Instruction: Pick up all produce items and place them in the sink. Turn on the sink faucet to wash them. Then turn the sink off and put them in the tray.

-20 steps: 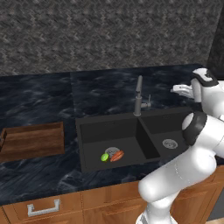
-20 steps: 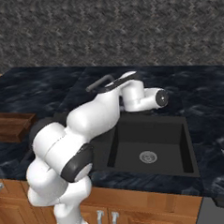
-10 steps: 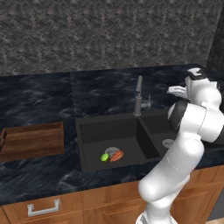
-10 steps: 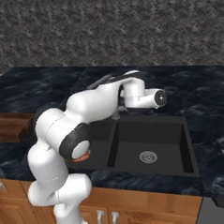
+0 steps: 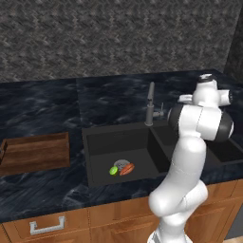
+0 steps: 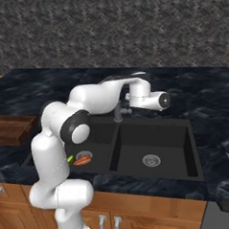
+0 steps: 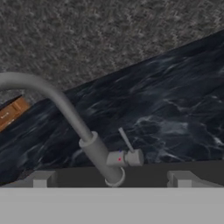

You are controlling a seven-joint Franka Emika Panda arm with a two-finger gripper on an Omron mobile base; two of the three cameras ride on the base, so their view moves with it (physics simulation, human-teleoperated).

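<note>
Both produce items lie in the left basin of the black sink [image 5: 95, 142] by its drain: an orange-red carrot [image 5: 126, 169] [image 6: 82, 160] and a small green lime [image 5: 114, 171] [image 6: 70, 159]. The grey sink faucet [image 5: 150, 102] [image 7: 65, 105] stands behind the divider; no water shows. My gripper [image 7: 111, 179] is open, its fingertips [image 7: 43, 179] set wide on either side of the faucet's stem, and the small side lever [image 7: 126, 141] is just ahead of it. The wooden tray [image 5: 35, 152] [image 6: 12, 130] rests on the counter left of the sink.
The right basin [image 6: 152, 147] holds nothing but its silver drain [image 6: 150, 159]. Dark marble counter [image 5: 42, 109] runs to a grey stone wall [image 5: 118, 38] behind. My white arm [image 6: 94, 98] bends over the sink's middle. Wooden cabinet fronts [image 5: 95, 218] sit below.
The arm has straightened upright and its hand has shifted left, closer to the faucet. The jaws stayed wide. The carrot and lime have not moved.
</note>
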